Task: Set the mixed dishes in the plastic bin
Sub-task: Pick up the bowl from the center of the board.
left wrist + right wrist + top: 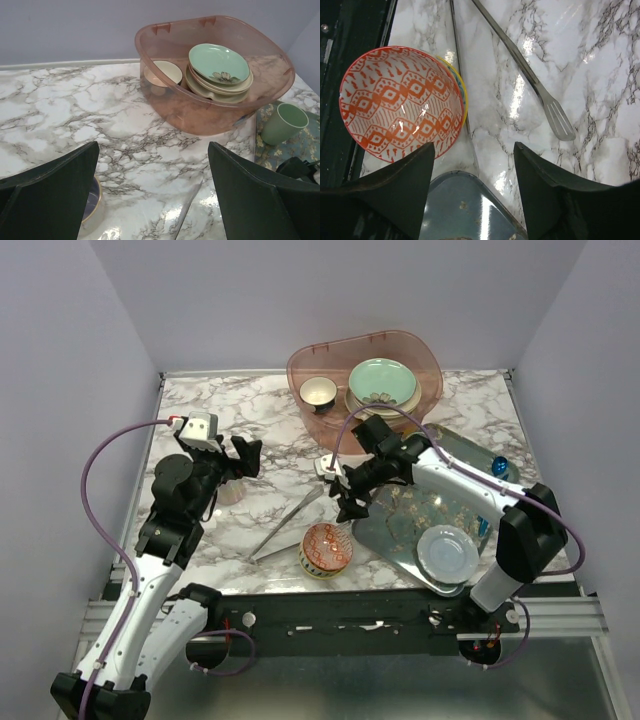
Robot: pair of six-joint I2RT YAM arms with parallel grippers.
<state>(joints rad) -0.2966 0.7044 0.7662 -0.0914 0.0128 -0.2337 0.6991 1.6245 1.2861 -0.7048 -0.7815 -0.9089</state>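
Right hand (475, 150) hangs released, fingers spread and nothing between them, over the middle of the table (600, 75), with the red patterned bowl (400, 102) beside its left finger. That bowl sits nested in a yellow-rimmed bowl (465, 100), and there's the danger. A pinch on the rim could lift the top bowl alone, or drag both and drop the lower one. The tongs (558, 119) lie right alongside, so a finger coming down could snag them. The pair also sits close to the table's near edge, where a nudge could send it over.

Far side, the plastic bin (175, 107) already holds a mint-green plate (217, 62) on a stack and a cream bowl (164, 72). A hard release there risks chipping them.

Left hand (152, 147) is wide open, empty, well short of the bin. On the tray (400, 530) at the right, a pale plate (447, 553) and green mug (282, 122) wait.

No brand, label or writing is readable anywhere.
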